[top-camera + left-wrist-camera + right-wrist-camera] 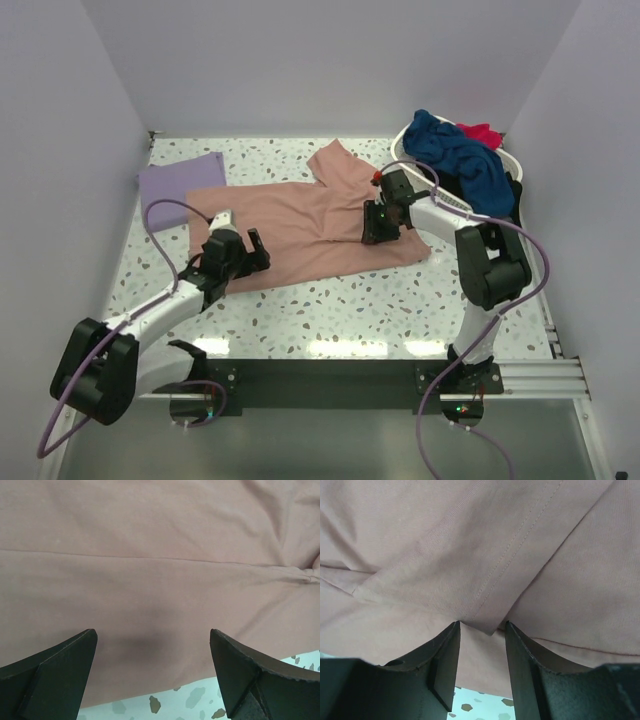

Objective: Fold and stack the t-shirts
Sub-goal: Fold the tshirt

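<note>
The dusty-pink t-shirt (pixel 300 225) lies spread across the middle of the table, plain side up. My left gripper (pixel 250 258) hangs open just above its near-left hem; in the left wrist view (pixel 153 650) the fingers stand wide apart over the pink cloth (pixel 160 570). My right gripper (pixel 374 237) is low over the shirt's right part. In the right wrist view (pixel 482 625) its jaws are a narrow gap apart, with a folded stitched corner of the pink cloth (pixel 490 622) at the tips. A folded lavender t-shirt (pixel 180 183) lies at the back left. A black shirt shows in the basket.
A white slatted basket (pixel 512 162) stands at the back right, holding a navy blue t-shirt (pixel 462 160) that drapes over its rim and a red one (pixel 482 133). White walls enclose the speckled table (pixel 350 310) on three sides.
</note>
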`<action>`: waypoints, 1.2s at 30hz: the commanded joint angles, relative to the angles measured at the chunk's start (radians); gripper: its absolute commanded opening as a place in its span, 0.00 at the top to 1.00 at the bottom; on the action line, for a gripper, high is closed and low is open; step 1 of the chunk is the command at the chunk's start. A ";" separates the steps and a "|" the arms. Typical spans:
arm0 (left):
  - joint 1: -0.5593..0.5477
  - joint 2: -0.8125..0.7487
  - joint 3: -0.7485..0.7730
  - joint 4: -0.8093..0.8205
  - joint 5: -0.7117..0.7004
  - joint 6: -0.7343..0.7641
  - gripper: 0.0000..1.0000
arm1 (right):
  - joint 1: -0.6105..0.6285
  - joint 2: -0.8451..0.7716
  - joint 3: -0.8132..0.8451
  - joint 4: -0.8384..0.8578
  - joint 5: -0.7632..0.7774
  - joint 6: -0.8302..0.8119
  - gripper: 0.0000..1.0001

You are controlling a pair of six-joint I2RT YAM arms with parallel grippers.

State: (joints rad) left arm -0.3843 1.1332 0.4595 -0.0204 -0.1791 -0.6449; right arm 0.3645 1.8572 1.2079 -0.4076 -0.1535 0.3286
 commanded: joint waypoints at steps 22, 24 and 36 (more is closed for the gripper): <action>-0.189 0.346 0.044 0.306 -0.057 -0.075 0.00 | 0.004 0.111 0.325 -0.124 -0.017 -0.028 0.96; -0.189 0.344 0.031 0.307 -0.057 -0.079 0.00 | 0.016 0.141 0.381 -0.137 -0.017 -0.030 0.96; -0.191 0.280 -0.053 0.266 -0.072 -0.108 0.00 | 0.096 0.395 0.772 -0.243 -0.006 -0.037 0.76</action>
State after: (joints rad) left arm -0.5709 1.4239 0.4561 0.3428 -0.2413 -0.7216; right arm 0.4530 2.2246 1.9064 -0.5907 -0.1524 0.3103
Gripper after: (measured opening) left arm 0.997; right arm 0.172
